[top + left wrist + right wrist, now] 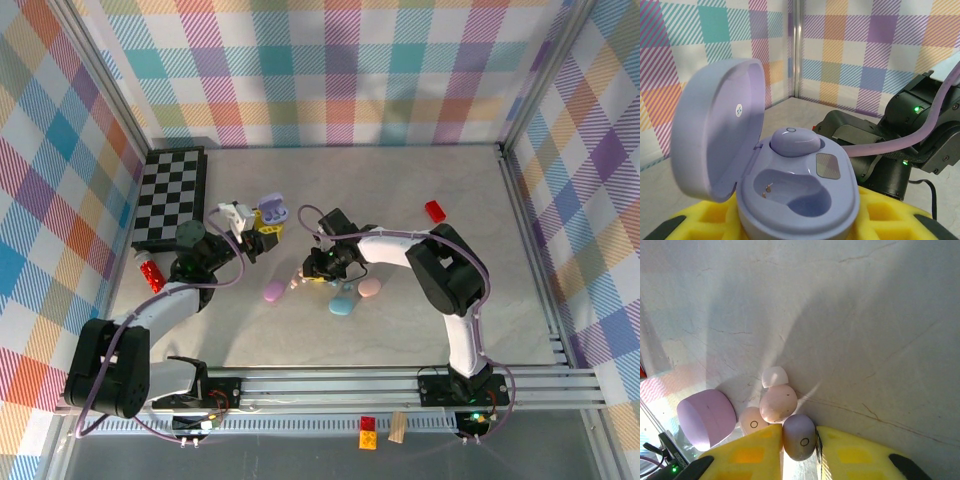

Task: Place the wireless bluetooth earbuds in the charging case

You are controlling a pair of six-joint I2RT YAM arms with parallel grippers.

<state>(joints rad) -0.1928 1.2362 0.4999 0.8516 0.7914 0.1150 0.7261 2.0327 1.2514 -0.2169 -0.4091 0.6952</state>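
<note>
My left gripper (pixel 797 227) is shut on an open lilac charging case (pixel 840 200), gripped between its yellow pads (pixel 900 220) and held above the table. Its lid (pixel 715 125) stands up on the left. One lilac earbud (pixel 794 141) sits in the far slot; the near slot (pixel 790 190) is empty. From above, this case (pixel 270 208) hangs just left of centre. My right gripper (pixel 799 430) is down at the table, shut on a second lilac earbud (pixel 799 437). Two pink earbuds (pixel 778 402) (pixel 753 420) and a small white piece (pixel 775 376) lie touching just beyond it.
Three closed cases lie near the right gripper (pixel 312 268): a pinkish-lilac one (pixel 273 292), a blue one (pixel 343 300) and a pink one (pixel 370 287). A red block (pixel 436 210) sits to the right and a checkerboard (pixel 172 195) at the back left. The right arm (pixel 890 145) is to the right of the held case.
</note>
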